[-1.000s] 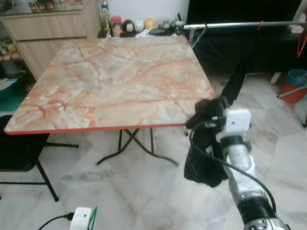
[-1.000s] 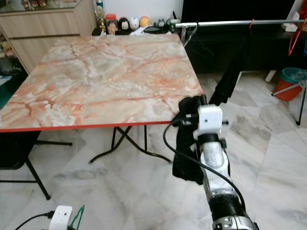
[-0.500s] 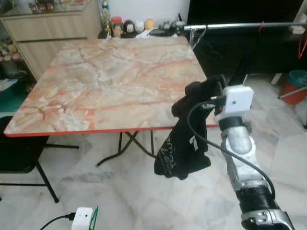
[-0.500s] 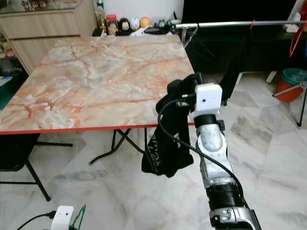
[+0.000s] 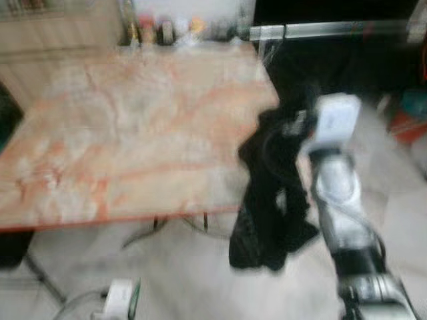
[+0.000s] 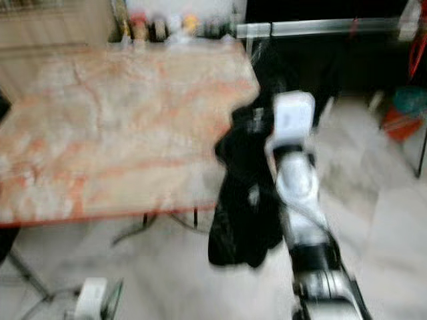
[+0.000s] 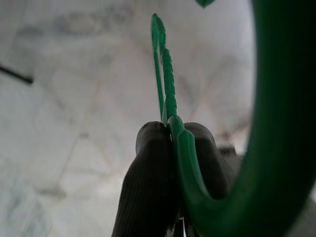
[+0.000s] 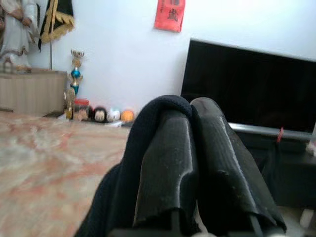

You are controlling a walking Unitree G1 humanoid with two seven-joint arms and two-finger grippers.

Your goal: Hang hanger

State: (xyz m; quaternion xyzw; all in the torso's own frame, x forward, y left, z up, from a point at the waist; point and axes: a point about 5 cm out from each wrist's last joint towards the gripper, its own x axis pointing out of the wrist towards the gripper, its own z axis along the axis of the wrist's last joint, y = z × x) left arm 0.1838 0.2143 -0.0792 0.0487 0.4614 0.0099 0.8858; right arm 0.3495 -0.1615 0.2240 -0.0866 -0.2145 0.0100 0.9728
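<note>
Our left gripper pinches the green hanger low over the floor; our right gripper clamps the black garment beside the table; we should lift steadily toward the rail, keeping both grips firm.

Red paper sign on the white wall, dark characters on it, perhaps Chinese, too blurred to read

A square marble-patterned table stands ahead to the left. At its front right corner a black cloth garment hangs from the right gripper. A horizontal metal rail runs behind, to the right.
</note>
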